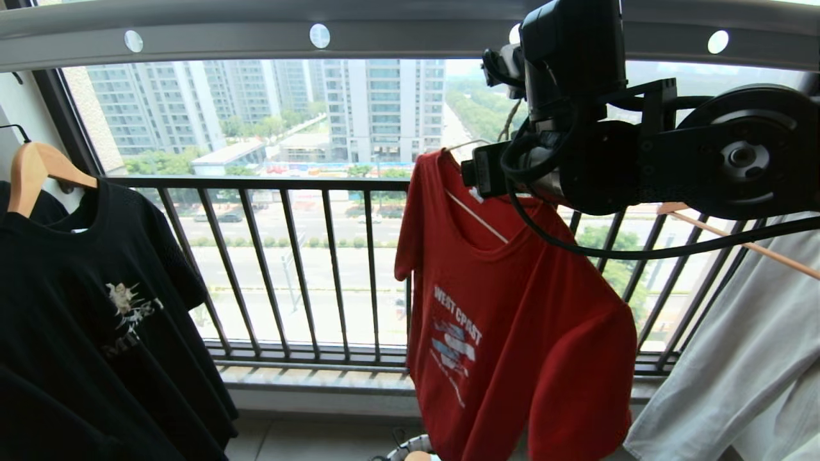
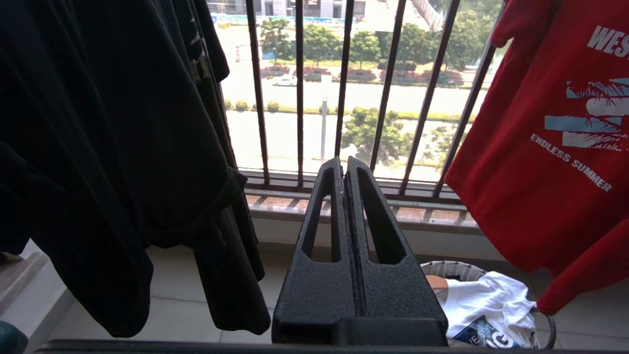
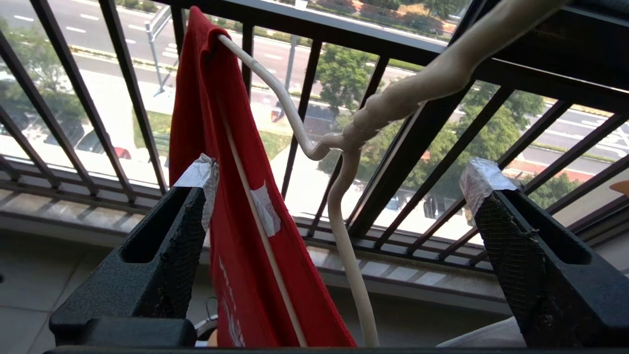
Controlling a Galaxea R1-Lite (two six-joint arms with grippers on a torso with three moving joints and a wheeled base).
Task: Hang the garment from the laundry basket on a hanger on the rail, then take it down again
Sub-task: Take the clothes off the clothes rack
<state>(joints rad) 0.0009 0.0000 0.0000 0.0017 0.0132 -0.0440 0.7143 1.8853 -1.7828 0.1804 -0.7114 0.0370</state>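
The red garment [image 1: 512, 333] hangs on the thin white hanger [image 1: 477, 218] below the grey rail [image 1: 256, 32]. My right arm [image 1: 576, 128] hides the hanger's hook. In the right wrist view my right gripper [image 3: 342, 169] is open wide, with the hanger's twisted neck [image 3: 373, 113] and one wire arm [image 3: 344, 231] between its taped fingertips, touching neither. The garment [image 3: 236, 196] drapes beside the one fingertip [image 3: 199, 172]. The laundry basket [image 2: 452, 270] sits on the floor under the garment. My left gripper [image 2: 344, 162] is shut and empty, low down and pointing at the balcony bars.
A black T-shirt [image 1: 96, 307] on a wooden hanger [image 1: 38, 169] hangs at the left. A pale garment [image 1: 737, 358] hangs at the right. The black balcony railing [image 1: 288, 269] runs behind. A white T-shirt [image 2: 486, 300] lies in the basket.
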